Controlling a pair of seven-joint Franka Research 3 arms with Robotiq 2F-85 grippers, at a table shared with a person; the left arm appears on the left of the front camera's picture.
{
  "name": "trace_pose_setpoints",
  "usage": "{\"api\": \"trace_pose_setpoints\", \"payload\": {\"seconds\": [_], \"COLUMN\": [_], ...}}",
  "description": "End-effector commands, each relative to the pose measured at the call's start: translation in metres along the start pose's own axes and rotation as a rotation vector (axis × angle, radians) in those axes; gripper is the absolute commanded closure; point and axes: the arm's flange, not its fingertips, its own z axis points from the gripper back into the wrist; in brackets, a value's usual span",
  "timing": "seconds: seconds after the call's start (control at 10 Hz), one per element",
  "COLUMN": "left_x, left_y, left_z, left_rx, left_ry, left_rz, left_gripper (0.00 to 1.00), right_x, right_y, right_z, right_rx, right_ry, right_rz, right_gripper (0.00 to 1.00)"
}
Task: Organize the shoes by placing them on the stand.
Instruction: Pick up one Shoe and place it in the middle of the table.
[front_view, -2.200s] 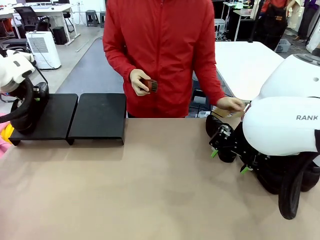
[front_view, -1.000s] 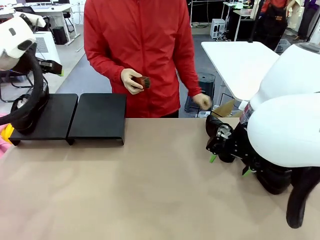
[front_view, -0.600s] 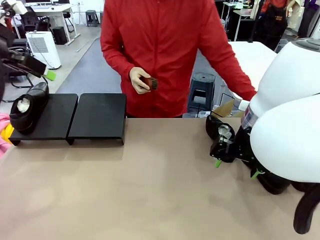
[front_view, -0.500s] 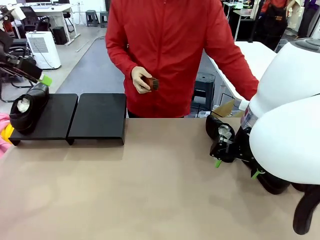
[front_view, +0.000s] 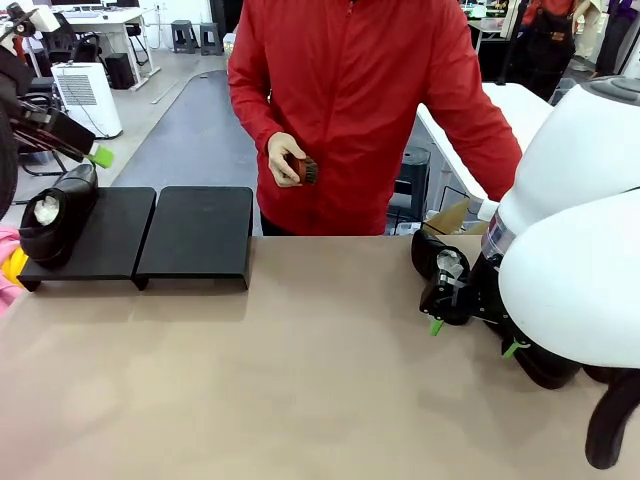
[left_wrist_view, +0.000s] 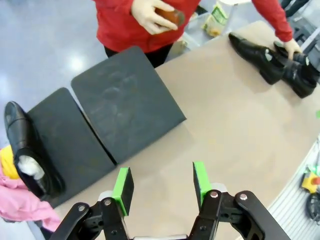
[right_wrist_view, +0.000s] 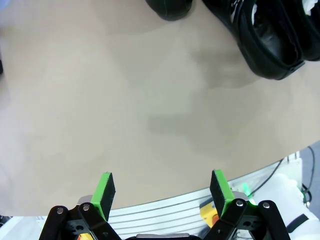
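Note:
One black shoe (front_view: 55, 215) stuffed with white paper rests on the left section of the black stand (front_view: 200, 235). My left gripper (front_view: 95, 155) hovers above that shoe, apart from it. From the left wrist view, the left gripper (left_wrist_view: 162, 180) is open and holds nothing, high over the stand (left_wrist_view: 125, 105) and the shoe (left_wrist_view: 27, 150). More shoes (left_wrist_view: 257, 50) lie at the table's right end, and a person's hand (left_wrist_view: 290, 47) touches one. My right gripper (front_view: 474, 336) hangs open beside a shoe (front_view: 430, 250). The right wrist view has the right gripper (right_wrist_view: 163, 187) over bare table, with shoes (right_wrist_view: 270, 35) beyond it.
A person in a red jacket stands at the far side holding a small brown brush (front_view: 303, 168). The right section of the stand carries nothing. Pink cloth (left_wrist_view: 25, 215) lies beside the stand's left end. The right arm's white body (front_view: 570, 270) hides part of the shoes.
My left gripper has lifted up and away from the shoe on the stand. The person stepped right and reached an arm toward the shoes there. The right gripper shifted slightly.

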Motion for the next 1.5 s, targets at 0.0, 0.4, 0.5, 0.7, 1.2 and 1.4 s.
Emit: {"api": "trace_pose_setpoints", "payload": {"seconds": [0.0, 0.4, 0.5, 0.7, 1.2, 1.4], "left_x": [-0.019, -0.031, -0.029, -0.037, -0.037, -0.037], "left_y": [-0.041, -0.066, -0.054, -0.078, -0.078, -0.078], "left_z": [0.016, 0.018, 0.016, 0.015, 0.015, 0.015], "left_rx": [-0.038, -0.067, -0.020, -0.081, -0.081, -0.081], "left_ry": [0.096, 0.239, 0.217, 0.267, 0.267, 0.267], "left_rz": [0.132, 0.307, 0.346, 0.240, 0.240, 0.240], "left_gripper": [0.36, 0.36, 0.36, 0.36, 0.36, 0.36], "right_x": [0.001, 0.000, 0.005, 0.040, 0.149, 0.177], "right_y": [0.000, 0.000, 0.003, 0.012, 0.055, 0.073], "right_z": [0.000, 0.000, -0.003, -0.009, -0.044, -0.067], "right_rx": [0.007, 0.000, -0.041, -0.167, -0.179, -0.144], "right_ry": [0.008, 0.001, -0.044, -0.157, -0.253, -0.177], "right_rz": [0.006, 0.000, 0.035, 0.167, 0.380, 0.395], "right_gripper": [0.00, 0.00, 0.00, 0.00, 0.00, 0.00]}}
